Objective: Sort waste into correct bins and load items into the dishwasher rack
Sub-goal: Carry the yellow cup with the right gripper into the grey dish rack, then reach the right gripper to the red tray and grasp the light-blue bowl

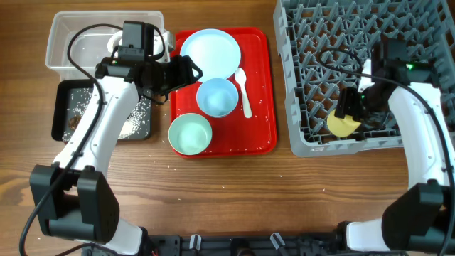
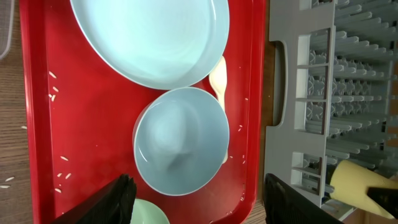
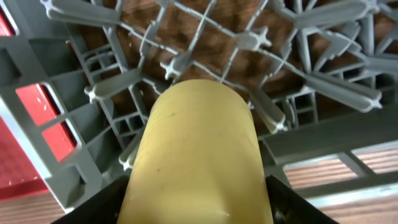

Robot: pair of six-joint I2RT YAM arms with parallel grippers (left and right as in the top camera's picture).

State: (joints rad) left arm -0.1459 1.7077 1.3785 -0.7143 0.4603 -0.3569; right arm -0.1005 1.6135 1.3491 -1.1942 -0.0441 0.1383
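One plate (image 1: 210, 52), one blue bowl (image 1: 217, 97), one green bowl (image 1: 190, 134) and one spoon (image 1: 244, 91) lay on the red tray (image 1: 264, 135), the left gripper (image 2: 199, 205) hung over them with fingers spread wide, and the right gripper (image 1: 350, 107), bent down into the dishwasher rack (image 1: 320, 43), pinched the one yellow cup (image 1: 343, 126).

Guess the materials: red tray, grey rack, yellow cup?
By looks: red tray, glossy moulded plastic, going by its sheen and rounded rim; grey rack, matte injection-moulded plastic, thin grid ribs and pegs; yellow cup, smooth, low-sheen, probably plastic, glazed ceramic not ruled out.
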